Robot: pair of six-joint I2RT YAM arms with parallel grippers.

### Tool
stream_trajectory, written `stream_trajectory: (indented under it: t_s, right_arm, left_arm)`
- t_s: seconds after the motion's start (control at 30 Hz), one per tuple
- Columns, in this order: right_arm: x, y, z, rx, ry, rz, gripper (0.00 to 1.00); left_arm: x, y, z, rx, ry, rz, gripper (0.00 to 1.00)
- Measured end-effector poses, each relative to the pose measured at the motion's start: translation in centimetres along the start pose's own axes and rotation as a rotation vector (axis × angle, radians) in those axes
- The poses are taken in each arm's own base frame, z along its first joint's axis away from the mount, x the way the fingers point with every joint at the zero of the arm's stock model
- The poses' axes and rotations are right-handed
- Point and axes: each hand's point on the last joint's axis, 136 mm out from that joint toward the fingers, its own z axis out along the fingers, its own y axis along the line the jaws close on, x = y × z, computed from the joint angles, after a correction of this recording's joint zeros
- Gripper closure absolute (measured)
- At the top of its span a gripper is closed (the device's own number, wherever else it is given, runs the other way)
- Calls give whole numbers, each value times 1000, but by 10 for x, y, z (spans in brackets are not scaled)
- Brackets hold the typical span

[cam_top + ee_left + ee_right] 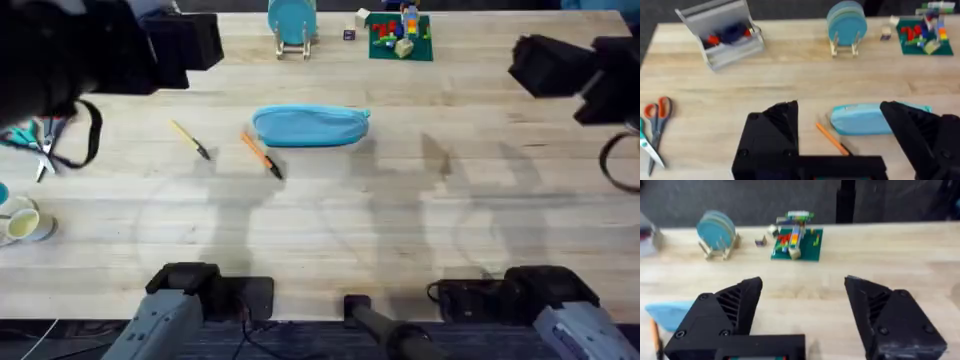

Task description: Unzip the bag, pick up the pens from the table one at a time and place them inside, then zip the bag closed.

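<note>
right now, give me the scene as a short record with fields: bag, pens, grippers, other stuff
bag: light blue bag lying on the table, no pens in it yet
orange pen: orange pen on the table beside the bag's end
tan pen: yellowish-tan pen lying apart, farther from the bag
left gripper: left gripper open, holding nothing
right gripper: right gripper open, holding nothing
other: scissors, teal disc on stand, green brick plate

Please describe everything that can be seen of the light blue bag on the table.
The bag is a long, oval pouch of soft-looking light blue fabric. A seam, probably the zipper, runs along its top edge; open or closed cannot be told. It lies lengthwise on the wooden table, near the middle. The orange pen lies close to its left end; contact is unclear. No pincer touches it.
</note>
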Motion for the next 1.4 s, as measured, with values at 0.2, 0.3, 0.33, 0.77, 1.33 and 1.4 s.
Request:
stream_trajectory:
  t_s: [0.2,0.3,0.33,0.77,1.33,1.4]
  right_arm:
    - [4,4,31,-27,189,11,5]
    - [10,6,44,-44,275,21,5]
    - [13,8,49,-54,305,26,5]
    - [70,15,84,-121,598,75,5]
    - [69,16,84,-128,598,77,5]
    - [69,16,84,-128,598,77,5]
  left_arm:
    - [15,-2,15,12,195,-6,8]
    - [19,-2,18,14,273,-8,7]
    - [20,-2,18,15,295,-9,8]
    - [41,-8,54,56,497,-26,8]
    - [49,-12,68,93,546,9,7]
    - [48,-18,67,147,538,48,7]
